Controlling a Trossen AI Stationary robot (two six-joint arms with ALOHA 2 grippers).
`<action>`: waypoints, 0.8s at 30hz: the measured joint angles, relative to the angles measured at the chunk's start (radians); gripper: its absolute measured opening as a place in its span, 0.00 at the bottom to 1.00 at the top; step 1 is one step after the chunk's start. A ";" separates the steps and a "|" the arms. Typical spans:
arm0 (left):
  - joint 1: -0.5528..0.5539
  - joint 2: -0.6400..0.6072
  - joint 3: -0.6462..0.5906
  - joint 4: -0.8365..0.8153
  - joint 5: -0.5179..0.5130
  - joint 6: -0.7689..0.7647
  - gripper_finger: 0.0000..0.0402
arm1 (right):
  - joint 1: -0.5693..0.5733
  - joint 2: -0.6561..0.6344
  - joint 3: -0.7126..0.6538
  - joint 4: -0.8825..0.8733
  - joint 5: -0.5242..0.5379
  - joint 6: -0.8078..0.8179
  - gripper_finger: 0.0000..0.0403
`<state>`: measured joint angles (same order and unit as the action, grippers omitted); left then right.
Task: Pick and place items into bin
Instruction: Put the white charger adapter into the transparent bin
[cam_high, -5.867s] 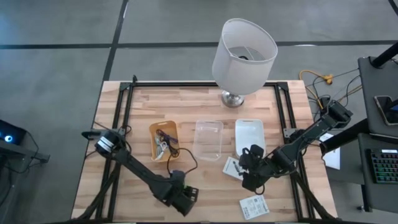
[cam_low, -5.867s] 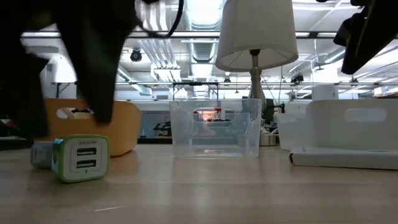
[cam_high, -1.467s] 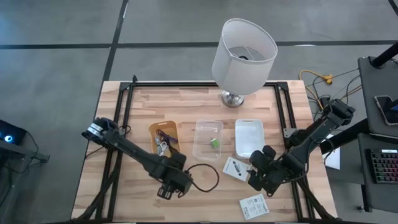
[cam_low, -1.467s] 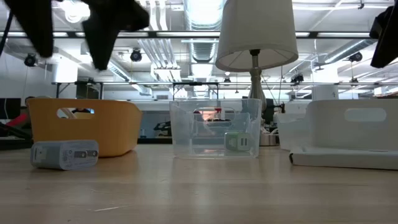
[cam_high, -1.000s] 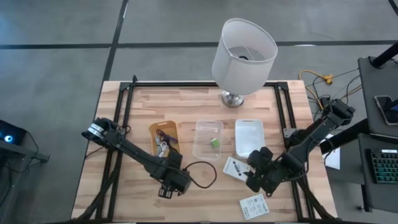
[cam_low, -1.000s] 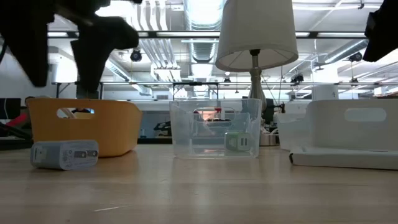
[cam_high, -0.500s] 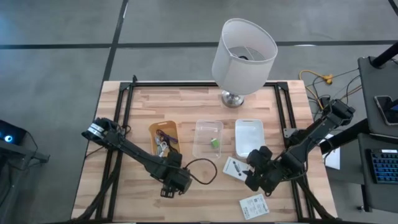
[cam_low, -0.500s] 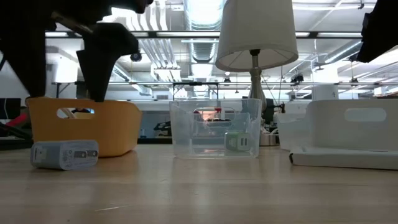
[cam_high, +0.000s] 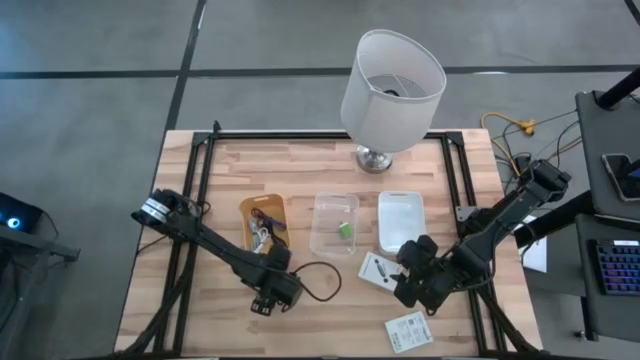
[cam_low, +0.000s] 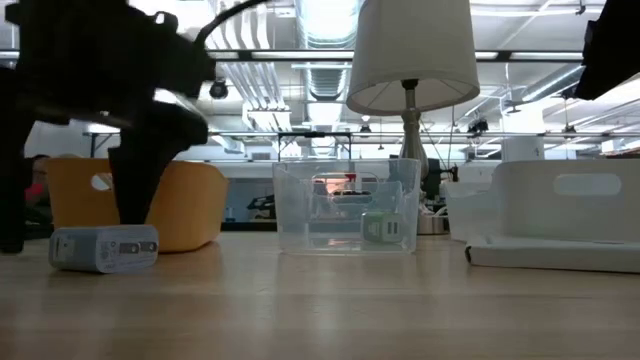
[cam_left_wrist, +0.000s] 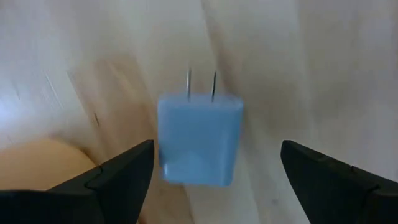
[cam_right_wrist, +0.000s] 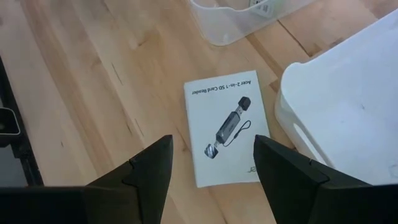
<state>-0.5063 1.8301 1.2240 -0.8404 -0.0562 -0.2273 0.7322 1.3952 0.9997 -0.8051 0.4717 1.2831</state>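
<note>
High view: your green block (cam_high: 345, 230) sits in the centre clear bin (cam_high: 334, 224). Left gripper (cam_left_wrist: 211, 180) is spread over the blue plug (cam_left_wrist: 199, 138); right gripper (cam_right_wrist: 211, 171), parted and empty, hovers over a card (cam_right_wrist: 224, 126). Second card (cam_high: 408, 329) lower right.

The table (cam_high: 330, 310) was pale, matt wood with visible grain. The pale-blue charger (cam_left_wrist: 199, 140) looked like smooth plastic with two metal prongs. The clear bin (cam_low: 345, 205) was glossy transparent plastic, the white bin (cam_right_wrist: 348, 106) matt plastic, and the printed packet (cam_right_wrist: 225, 127) smooth white card.
</note>
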 joint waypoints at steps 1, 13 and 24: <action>0.002 0.000 -0.008 -0.006 0.003 0.000 0.83 | 0.000 0.000 0.000 0.000 0.000 0.000 0.52; 0.035 -0.002 -0.016 0.099 0.081 0.003 0.68 | 0.000 0.000 0.000 0.001 0.000 0.023 0.52; 0.038 -0.001 -0.028 0.097 0.080 0.039 0.57 | 0.000 -0.001 0.000 0.002 0.000 0.026 0.52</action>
<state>-0.4688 1.8294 1.1961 -0.7438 0.0233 -0.1881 0.7326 1.3945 1.0000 -0.8032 0.4713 1.3095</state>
